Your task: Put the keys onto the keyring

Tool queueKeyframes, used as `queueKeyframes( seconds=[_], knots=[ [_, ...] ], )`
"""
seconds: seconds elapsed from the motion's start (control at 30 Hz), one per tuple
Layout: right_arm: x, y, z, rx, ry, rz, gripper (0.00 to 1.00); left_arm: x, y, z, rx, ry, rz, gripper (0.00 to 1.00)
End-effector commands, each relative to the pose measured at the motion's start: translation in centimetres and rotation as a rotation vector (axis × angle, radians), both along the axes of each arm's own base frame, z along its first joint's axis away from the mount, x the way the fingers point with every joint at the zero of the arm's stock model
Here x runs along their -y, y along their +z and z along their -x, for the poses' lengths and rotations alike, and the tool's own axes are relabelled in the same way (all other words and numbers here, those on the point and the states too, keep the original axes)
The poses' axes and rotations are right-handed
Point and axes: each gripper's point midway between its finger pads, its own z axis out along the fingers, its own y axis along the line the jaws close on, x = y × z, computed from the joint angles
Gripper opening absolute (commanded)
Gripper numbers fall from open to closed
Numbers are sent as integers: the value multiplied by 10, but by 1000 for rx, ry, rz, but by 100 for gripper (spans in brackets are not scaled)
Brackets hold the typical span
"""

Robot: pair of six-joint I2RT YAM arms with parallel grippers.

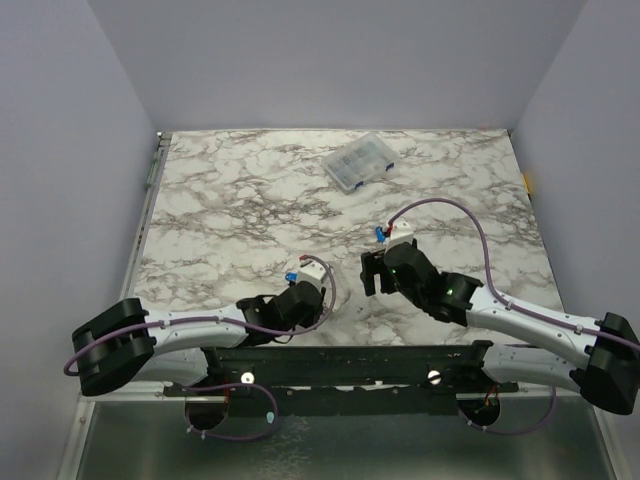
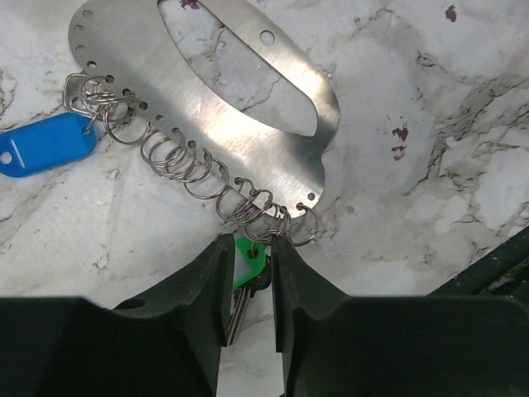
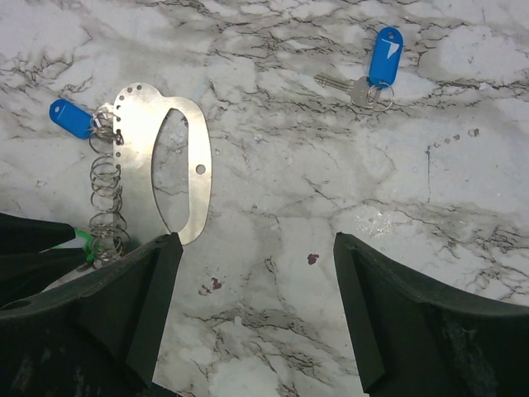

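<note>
The left gripper [image 2: 250, 248] is low over the marble table [image 2: 430, 207]; its two black fingers [image 2: 211, 289] are close together and a little open around the green key's head, not yet gripping it; the metal part of the key pokes down between the fingers.

The green key is right at the end of the keyring [image 2: 235, 161]; the keyring is a flat silver loop with a long hole in the middle; it lies flat on the table. A row of little rings [image 2: 178, 161] runs along one edge of it; the last little rings touch the top of the green head. A blue tag [image 2: 45, 145] lies at the other end of the row, hooked to some rings there.

The right gripper [image 3: 259, 240] hangs above the table with its fingers [image 3: 161, 281] wide apart; nothing is between them. The keyring is to one side of it; a blue key [image 3: 383, 58] lies alone on the table, well apart from the keyring.

A clear box [image 1: 360, 163] sits far back on the table.
</note>
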Motion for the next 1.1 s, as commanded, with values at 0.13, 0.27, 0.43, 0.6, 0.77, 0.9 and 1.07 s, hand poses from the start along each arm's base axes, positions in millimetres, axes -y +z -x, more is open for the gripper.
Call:
queueKeyframes(
  seconds=[0.13, 0.27, 0.43, 0.6, 0.77, 0.9, 1.07],
  knots=[
    [4, 0, 5, 7, 15, 7, 85, -9, 17, -20, 132, 52, -92, 32],
    [5, 0, 5, 9, 15, 10, 85, -19, 14, -20, 149, 48, -125, 35],
    [2, 0, 5, 5, 27, 9, 85, -20, -1, -18, 130, 45, -152, 35],
    [2, 2, 5, 4, 29, 9, 85, -18, -12, -17, 100, 47, -187, 35],
    [2, 0, 6, 2, 31, 10, 85, -16, -22, -18, 84, 37, -228, 35],
    [1, 0, 5, 0, 33, 13, 85, -9, -24, -19, 86, 0, -245, 35],
    [1, 2, 3, 6, 32, 21, 85, 10, -27, -15, 77, -101, -240, 35]
  ],
)
